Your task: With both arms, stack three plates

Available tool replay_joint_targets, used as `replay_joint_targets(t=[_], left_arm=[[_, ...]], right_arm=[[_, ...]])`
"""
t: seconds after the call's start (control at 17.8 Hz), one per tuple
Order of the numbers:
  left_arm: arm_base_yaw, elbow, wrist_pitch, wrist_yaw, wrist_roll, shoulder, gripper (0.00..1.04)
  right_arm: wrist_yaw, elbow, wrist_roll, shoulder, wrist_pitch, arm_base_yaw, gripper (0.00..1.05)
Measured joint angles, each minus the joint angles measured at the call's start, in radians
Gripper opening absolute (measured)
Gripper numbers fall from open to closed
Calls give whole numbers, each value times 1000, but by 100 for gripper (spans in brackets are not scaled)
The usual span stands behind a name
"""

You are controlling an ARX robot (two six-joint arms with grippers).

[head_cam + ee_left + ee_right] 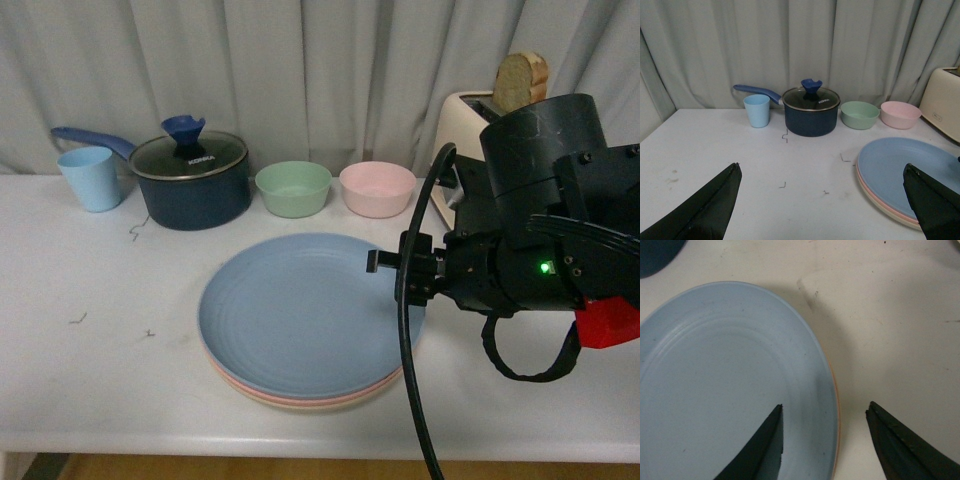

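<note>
blue plate (pixel 300 315) sits on top of the stack, centre of front view, w/ pink plate (pixel 262 386) and cream plate (pixel 330 404) rims showing under it at the lower edge. my right gripper (pixel 822 440) is spread, holding nothing, fingers either side of the blue plate's rim. my left gripper (pixel 822 210) also spread wide, nothing in it. pot lid (pixel 188 153) upper left reads "konka". toaster (pixel 462 140) upper right w/ bread (pixel 520 80).
</note>
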Motion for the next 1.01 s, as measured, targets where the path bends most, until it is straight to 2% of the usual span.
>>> replay_joint_targets(t=[0.11, 0.22, 0.34, 0.39, 0.45, 0.5, 0.56, 0.62, 0.73, 0.9, 0.95, 1.01], left_arm=[[0, 0, 0, 0, 0, 0, 98], [0, 0, 0, 0, 0, 0, 98], [0, 0, 1, 0, 0, 0, 98], [0, 0, 0, 0, 0, 0, 98], [0, 0, 0, 0, 0, 0, 98], [0, 0, 0, -2, 0, 0, 98], [0, 0, 0, 0, 0, 0, 98], [0, 0, 0, 0, 0, 0, 98], [0, 0, 0, 0, 0, 0, 98], [0, 0, 0, 0, 0, 0, 98], [0, 0, 0, 0, 0, 0, 98], [0, 0, 0, 0, 0, 0, 98]], right_arm=[[-27, -84, 17, -105, 21, -22, 71], [13, -190, 44, -318, -60, -62, 96], [24, -198, 55, -385, -49, -71, 98], [141, -281, -21, -334, 274, -60, 89], [232, -401, -119, -330, 486, -64, 78], [251, -548, -240, -380, 695, -96, 64], [247, -607, -296, -464, 819, -133, 51], [232, -655, -321, -557, 858, -155, 38], [224, -680, -328, -585, 857, -159, 33], [198, -755, -338, -625, 832, -171, 18], [166, -852, -353, -743, 797, -211, 2], [164, -860, -353, -764, 793, -214, 2]])
